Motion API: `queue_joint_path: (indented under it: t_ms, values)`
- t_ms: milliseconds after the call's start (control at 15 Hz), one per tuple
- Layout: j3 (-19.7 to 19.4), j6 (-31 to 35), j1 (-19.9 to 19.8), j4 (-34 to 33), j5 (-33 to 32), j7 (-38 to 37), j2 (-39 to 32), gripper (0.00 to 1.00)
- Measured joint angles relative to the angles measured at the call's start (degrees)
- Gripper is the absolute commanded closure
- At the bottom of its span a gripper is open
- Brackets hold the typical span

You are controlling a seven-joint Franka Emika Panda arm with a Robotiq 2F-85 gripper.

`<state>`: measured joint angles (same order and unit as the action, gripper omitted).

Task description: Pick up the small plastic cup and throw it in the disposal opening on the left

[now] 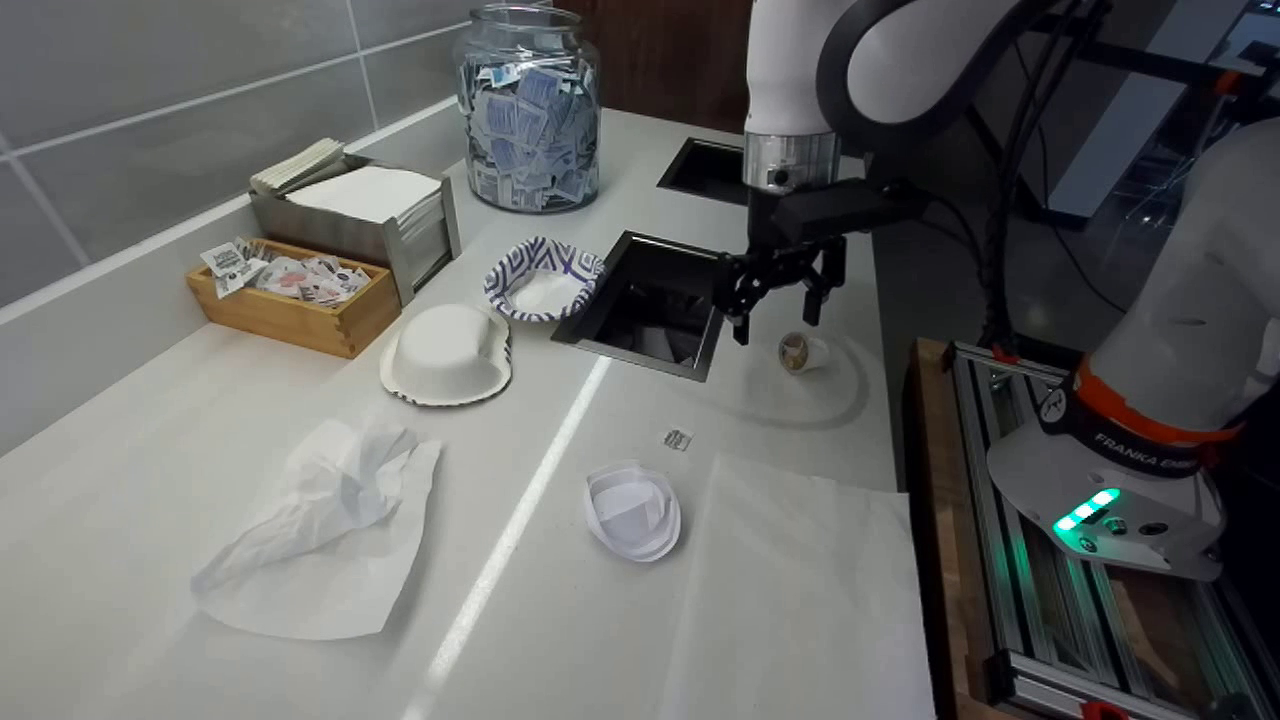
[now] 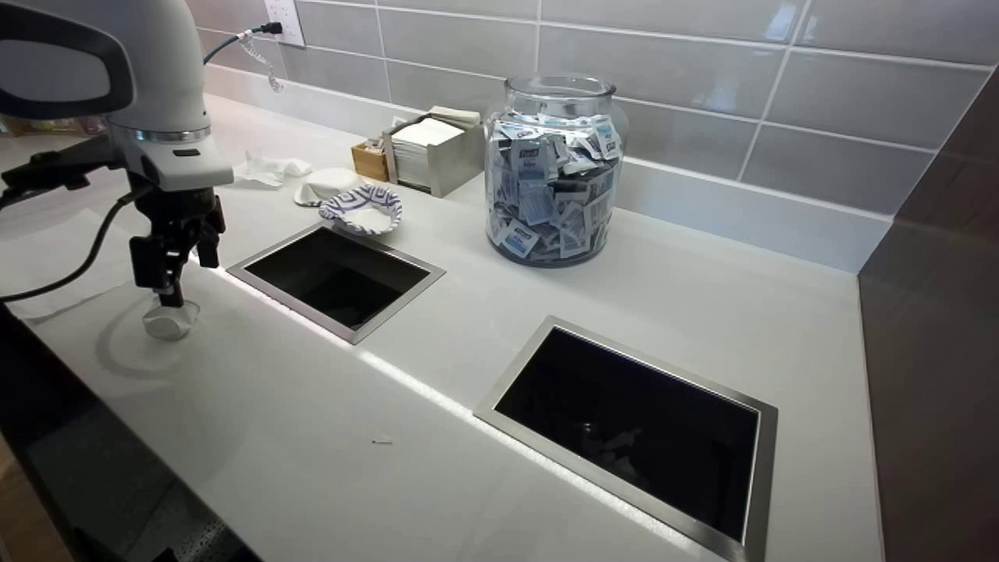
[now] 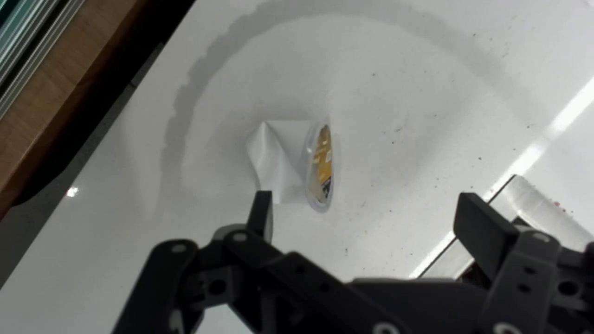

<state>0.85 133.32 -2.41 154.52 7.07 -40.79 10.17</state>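
Observation:
A small whitish plastic cup lies tipped on its side on the counter, in an exterior view (image 1: 803,353), an exterior view (image 2: 170,320) and the wrist view (image 3: 283,160). Its mouth shows a brown and yellow label. My gripper (image 1: 777,320) is open and empty above the cup, in an exterior view (image 2: 190,282) and the wrist view (image 3: 366,208). In the wrist view the cup lies ahead of the left finger, not between the fingers. A square disposal opening (image 2: 396,303) with a metal rim lies beside it, also in an exterior view (image 1: 630,358). A second opening (image 2: 520,366) lies farther along.
A glass jar of packets (image 1: 530,130) stands near the wall. A patterned bowl (image 1: 545,290) touches the rim of the nearer opening. An overturned bowl (image 1: 450,350), napkin holder (image 1: 420,240), wooden box (image 1: 300,310), crumpled paper (image 1: 330,530) and crushed white cup (image 1: 632,512) lie around.

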Motion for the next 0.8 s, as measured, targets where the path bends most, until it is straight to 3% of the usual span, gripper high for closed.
queue_joint_path:
  t_ms: [400, 800]
  values:
    - [0.0, -7.2, -1.7, 0.5, -2.3, -1.6, 1.8, 0.0]
    - [0.0, -6.1, -3.1, 1.7, -5.0, -2.0, 1.9, 0.0]
